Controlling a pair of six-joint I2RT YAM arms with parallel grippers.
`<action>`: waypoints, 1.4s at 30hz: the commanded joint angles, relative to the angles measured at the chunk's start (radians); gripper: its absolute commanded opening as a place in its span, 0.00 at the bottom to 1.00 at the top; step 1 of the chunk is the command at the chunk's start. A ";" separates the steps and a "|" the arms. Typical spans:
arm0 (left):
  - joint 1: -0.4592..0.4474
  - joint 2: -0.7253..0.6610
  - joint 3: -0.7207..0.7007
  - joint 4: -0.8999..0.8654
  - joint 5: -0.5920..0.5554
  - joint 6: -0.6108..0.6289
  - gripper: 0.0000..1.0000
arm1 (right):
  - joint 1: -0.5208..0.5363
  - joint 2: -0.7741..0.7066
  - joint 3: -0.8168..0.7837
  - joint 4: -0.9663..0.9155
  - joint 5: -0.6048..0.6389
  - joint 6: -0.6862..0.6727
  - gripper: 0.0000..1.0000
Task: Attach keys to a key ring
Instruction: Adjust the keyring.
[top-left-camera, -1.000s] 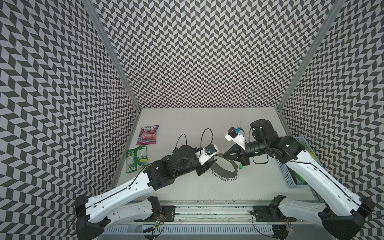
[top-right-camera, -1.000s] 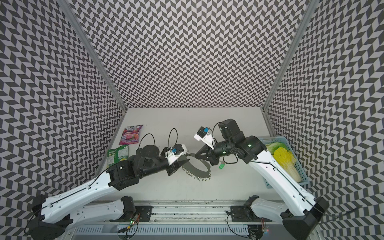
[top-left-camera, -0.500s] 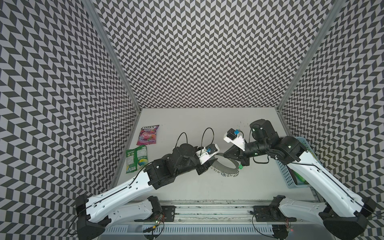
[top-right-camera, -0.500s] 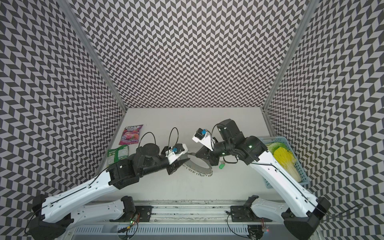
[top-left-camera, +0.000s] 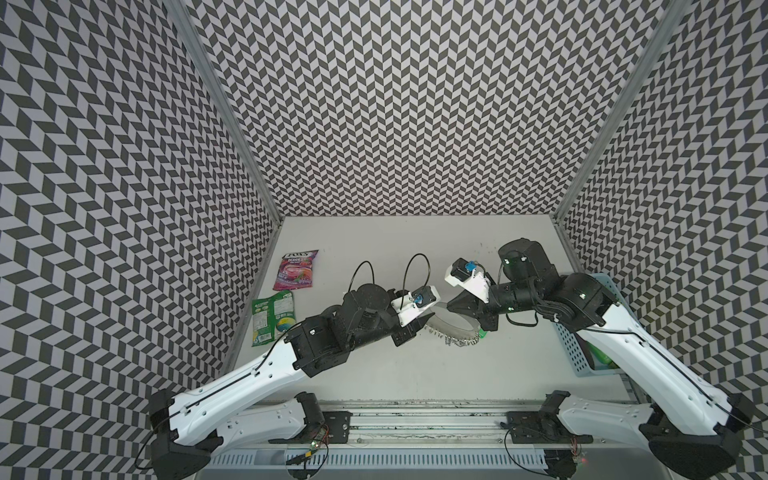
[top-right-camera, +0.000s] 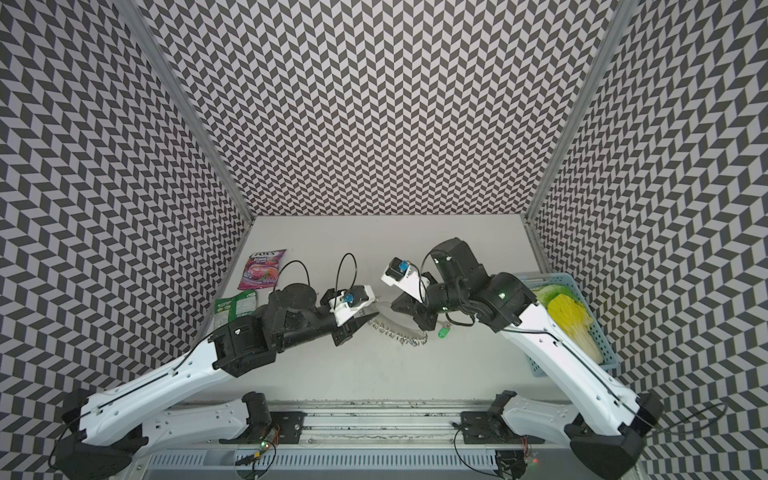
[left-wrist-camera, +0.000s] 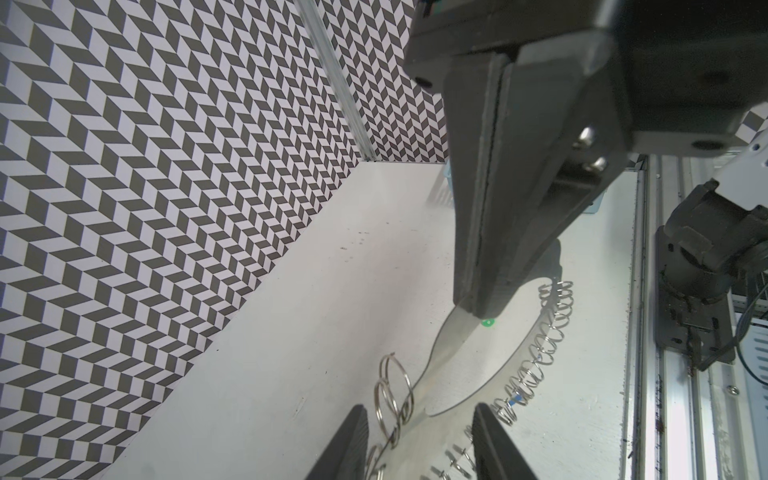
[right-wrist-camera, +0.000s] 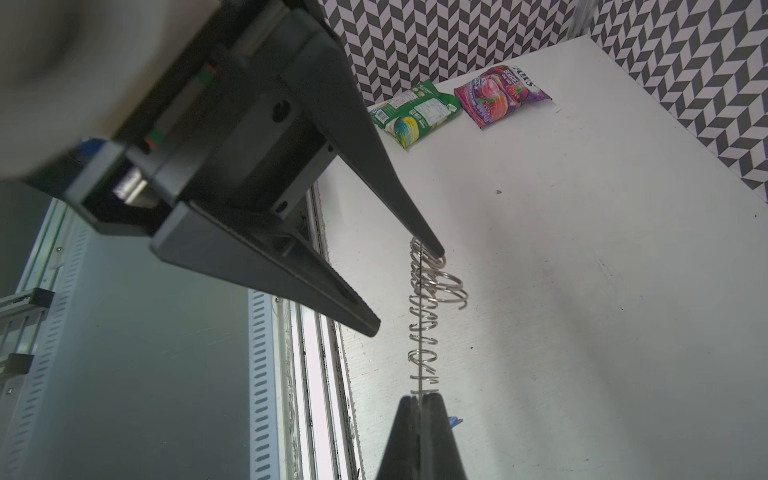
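Key ring (top-left-camera: 453, 327), clamped by the right claw (left-wrist-camera: 478, 307), should be held steady while the left claw (left-wrist-camera: 419, 411), jaws apart, is closed around its free tip.

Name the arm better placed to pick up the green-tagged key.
Left, probably: the left tool is open, while the right tool is shut on the key ring, though the key lies nearer it.

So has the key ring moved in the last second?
Yes. The key ring has swung up, its fringed edge farther from the front rail.
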 joint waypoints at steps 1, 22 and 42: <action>0.001 -0.003 0.013 0.029 -0.034 0.028 0.45 | 0.021 -0.007 0.039 0.018 0.016 -0.011 0.00; 0.001 0.015 -0.002 0.044 0.025 0.008 0.22 | 0.045 -0.013 0.051 0.035 0.040 -0.011 0.00; 0.001 -0.059 -0.048 0.085 -0.041 0.000 0.35 | 0.045 -0.013 0.068 0.048 0.017 -0.012 0.00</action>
